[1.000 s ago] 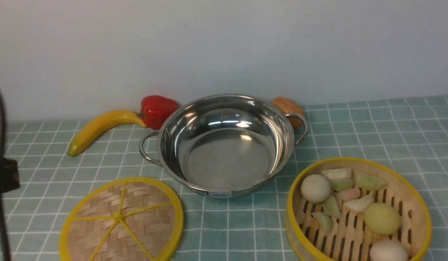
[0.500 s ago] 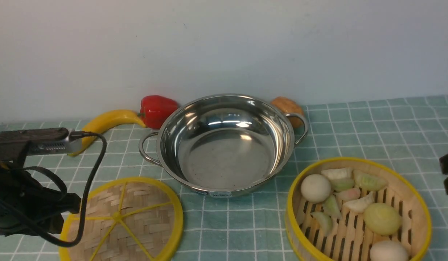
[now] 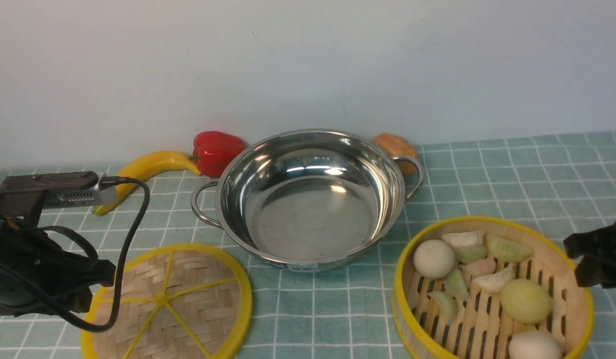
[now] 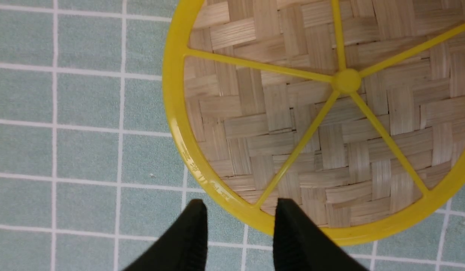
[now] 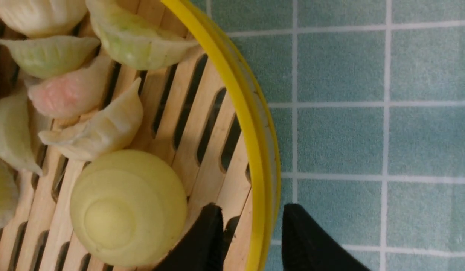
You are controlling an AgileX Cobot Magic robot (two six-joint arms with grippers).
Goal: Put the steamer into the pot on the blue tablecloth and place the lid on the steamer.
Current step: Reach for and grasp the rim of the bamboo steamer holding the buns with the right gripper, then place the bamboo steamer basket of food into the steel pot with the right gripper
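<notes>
The shiny pot [image 3: 308,219] stands empty in the middle of the blue tablecloth [image 3: 512,179]. The woven lid [image 3: 188,309] lies flat at the front left. The steamer [image 3: 507,222] with toy buns and dumplings stands at the front right. My left gripper [image 3: 96,284] is open at the lid's left edge. In the left wrist view [image 4: 238,205] its jaws straddle the lid's [image 4: 292,124] yellow rim. My right gripper [image 3: 579,259] is open at the steamer's right rim. In the right wrist view [image 5: 251,207] its jaws straddle the steamer's rim [image 5: 251,124], one finger [image 5: 206,237] beside a pale bun [image 5: 128,207].
A banana [image 3: 138,174], a red pepper [image 3: 215,149] and a brown nut-like thing [image 3: 397,147] lie behind the pot against the wall. The left arm's cable [image 3: 133,224] loops over the lid's left side. The cloth runs to the right past the steamer.
The left arm has swung in from the left to the lid's left edge. The right gripper has come in from the right edge to the steamer's right rim. The objects have not moved.
</notes>
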